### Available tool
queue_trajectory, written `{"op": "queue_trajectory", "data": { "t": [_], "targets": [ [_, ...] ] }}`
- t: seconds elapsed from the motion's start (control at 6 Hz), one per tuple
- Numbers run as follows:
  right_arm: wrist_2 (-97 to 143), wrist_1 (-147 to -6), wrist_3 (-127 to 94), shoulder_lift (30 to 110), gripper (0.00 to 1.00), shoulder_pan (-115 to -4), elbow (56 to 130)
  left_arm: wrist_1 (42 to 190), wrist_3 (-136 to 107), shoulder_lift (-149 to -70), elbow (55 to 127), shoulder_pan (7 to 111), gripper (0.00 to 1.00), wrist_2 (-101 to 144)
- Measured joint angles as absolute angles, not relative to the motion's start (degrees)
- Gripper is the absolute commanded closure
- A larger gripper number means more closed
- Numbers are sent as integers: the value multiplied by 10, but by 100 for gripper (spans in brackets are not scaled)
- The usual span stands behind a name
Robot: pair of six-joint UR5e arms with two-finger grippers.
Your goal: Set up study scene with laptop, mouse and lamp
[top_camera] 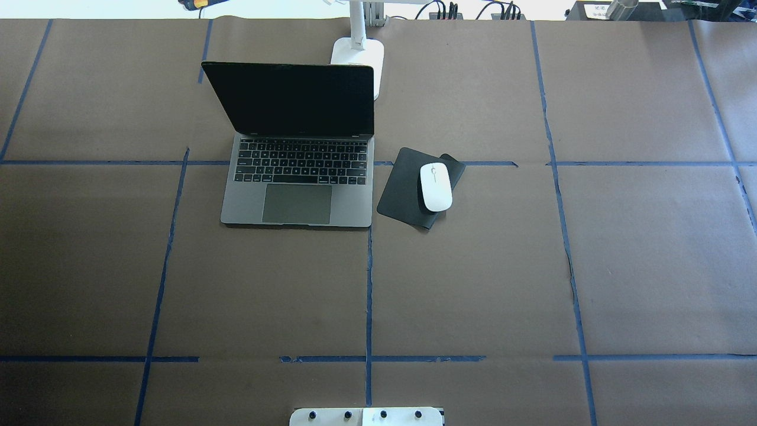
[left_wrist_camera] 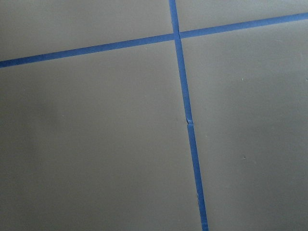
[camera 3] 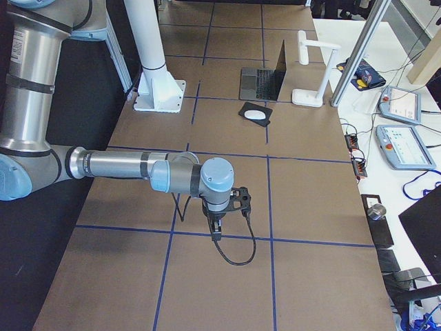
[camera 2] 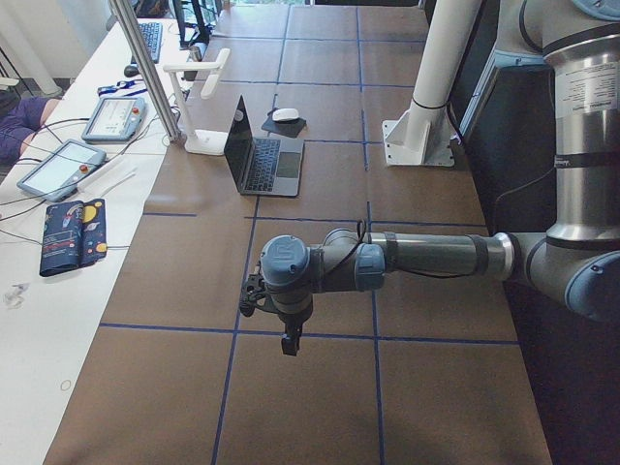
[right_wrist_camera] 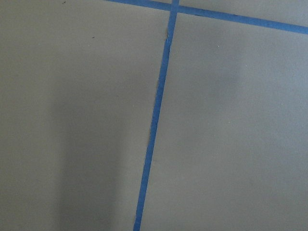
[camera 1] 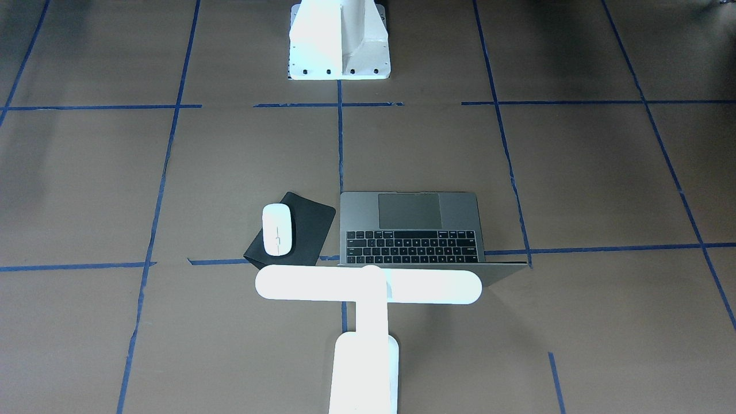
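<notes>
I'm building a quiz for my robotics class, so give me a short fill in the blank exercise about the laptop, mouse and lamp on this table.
1. The laptop has its lid ____.
2. The mouse sits on a black ____.
3. In the overhead view, the mouse lies to the laptop's ____.
4. The lamp is coloured ____.
Missing words: open; mouse pad; right; white.

Black mouse pad [top_camera: 402, 190], white pedestal [camera 1: 339, 43]

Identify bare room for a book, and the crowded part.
Bare: between the slim grey metal laptop and the white bolted pedestal; on the robot's right, past the black rectangular mouse pad. Crowded: laptop, white T-shaped lamp, white oval mouse.
</notes>
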State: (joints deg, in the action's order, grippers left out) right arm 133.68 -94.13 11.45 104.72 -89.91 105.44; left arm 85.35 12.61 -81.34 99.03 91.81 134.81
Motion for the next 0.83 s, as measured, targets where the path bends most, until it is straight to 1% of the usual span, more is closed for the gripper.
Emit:
{"op": "queue_trajectory", "data": {
  "t": [0.83],
  "targets": [
    [1338, -941, 118, 1048, 0, -899, 1055, 853, 129, -806, 992, 917, 0, 1347]
  ]
}}
